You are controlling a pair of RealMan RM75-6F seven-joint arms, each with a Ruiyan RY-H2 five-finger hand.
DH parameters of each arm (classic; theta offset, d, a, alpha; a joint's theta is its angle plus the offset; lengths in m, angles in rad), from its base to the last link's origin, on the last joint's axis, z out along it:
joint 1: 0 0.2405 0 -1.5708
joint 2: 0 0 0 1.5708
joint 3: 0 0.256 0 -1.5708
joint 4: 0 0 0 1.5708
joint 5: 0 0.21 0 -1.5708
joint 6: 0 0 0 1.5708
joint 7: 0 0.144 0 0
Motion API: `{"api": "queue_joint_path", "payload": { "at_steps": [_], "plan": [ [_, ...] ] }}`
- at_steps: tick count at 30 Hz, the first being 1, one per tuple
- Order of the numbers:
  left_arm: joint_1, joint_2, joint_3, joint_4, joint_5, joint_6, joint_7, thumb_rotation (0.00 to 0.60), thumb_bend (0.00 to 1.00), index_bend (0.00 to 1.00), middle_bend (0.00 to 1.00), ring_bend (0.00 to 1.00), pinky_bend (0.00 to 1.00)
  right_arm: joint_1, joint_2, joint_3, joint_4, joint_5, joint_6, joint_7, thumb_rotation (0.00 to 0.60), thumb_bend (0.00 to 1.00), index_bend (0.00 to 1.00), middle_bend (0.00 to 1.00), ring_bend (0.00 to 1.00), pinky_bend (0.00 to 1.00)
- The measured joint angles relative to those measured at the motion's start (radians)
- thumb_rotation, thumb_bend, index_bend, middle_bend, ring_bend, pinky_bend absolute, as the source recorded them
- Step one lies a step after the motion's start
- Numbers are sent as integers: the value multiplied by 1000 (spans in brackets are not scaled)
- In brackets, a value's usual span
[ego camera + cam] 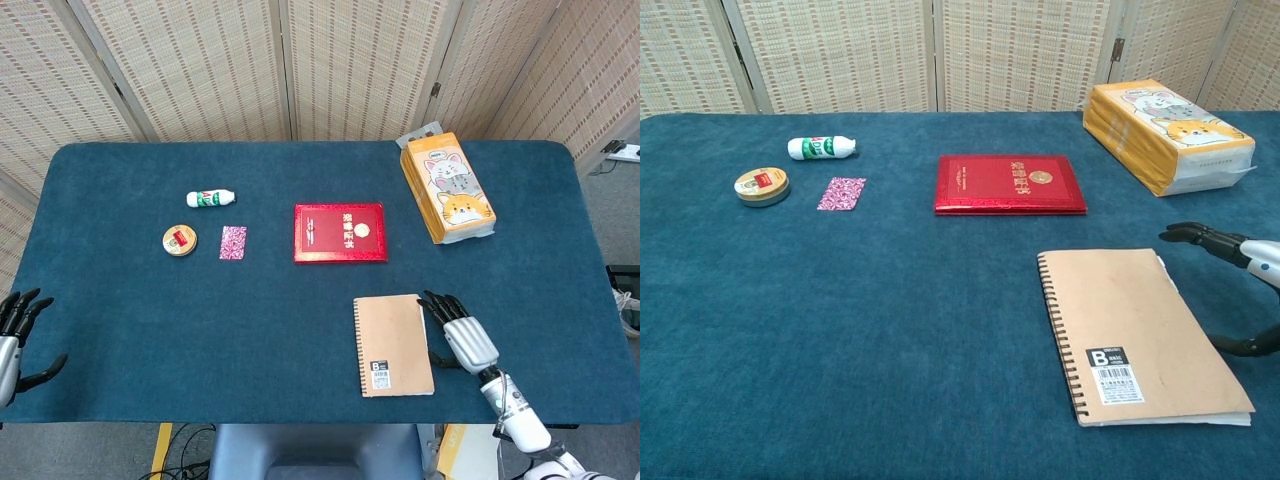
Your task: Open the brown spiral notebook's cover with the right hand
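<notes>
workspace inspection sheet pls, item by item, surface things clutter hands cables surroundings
surface: dark blue cloth-covered table, flat, no spills seen
job's things: brown spiral notebook lies closed, spiral on its left edge, barcode label near its lower edge
clutter: red hardcover booklet behind the notebook; orange cat-print tissue pack at far right; white tube-shaped bottle, round tin and small pink patterned card at far left
hands: right hand open, fingers spread at the notebook's right edge, contact cannot be told; left hand open at the table's left edge, holding nothing
cables: nothing seen on the table
surroundings: woven folding screens behind the table
</notes>
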Motion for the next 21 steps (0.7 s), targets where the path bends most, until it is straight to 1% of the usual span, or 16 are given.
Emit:
{"api": "queue_joint_path", "payload": {
  "at_steps": [7,14,18,21],
  "plan": [
    [7,-19,-21,-3,-43,19,58,600,244,189,107,33,175,5,-12,1,10,-5,17,20,600,302,0,0,0,0],
    [30,-36,-79,-25,-157,63,108,600,244,189,107,33,175,18,-49,3,60,-21,36,86,600,307,0,0,0,0],
    [57,-27,-112,-43,-194,110,85,600,244,188,107,34,175,29,-83,4,112,-39,63,139,600,332,0,0,0,0],
    [76,-10,-125,-46,-204,128,34,600,244,189,107,34,175,41,-113,8,154,-54,87,175,600,334,0,0,0,0]
  ]
}}
